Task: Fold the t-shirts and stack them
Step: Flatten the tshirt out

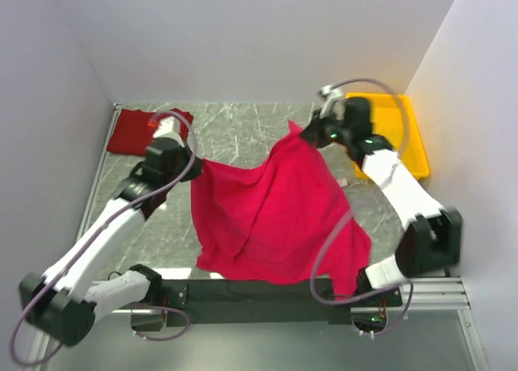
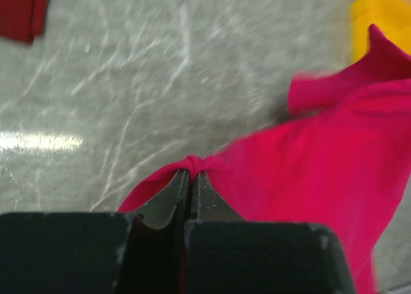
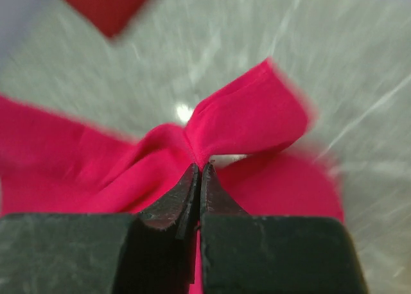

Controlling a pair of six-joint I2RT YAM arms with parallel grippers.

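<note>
The crimson-pink t-shirt (image 1: 271,209) hangs stretched between both arms above the marble table, its lower edge draped toward the near edge. My left gripper (image 1: 197,162) is shut on its left upper corner; the cloth bunches at the fingertips (image 2: 192,172) in the left wrist view. At the upper right corner my right gripper (image 1: 312,136) is shut on the same shirt (image 3: 244,121), a fold of fabric pinched at its tips (image 3: 200,169). A darker brick-red t-shirt (image 1: 142,130) lies folded at the far left corner, apart from both grippers.
A yellow plastic tray (image 1: 409,136) stands at the far right, behind the right arm. White walls close in the table (image 1: 243,132) on the left, back and right. Bare marble shows in the far middle, between the red shirt and the tray.
</note>
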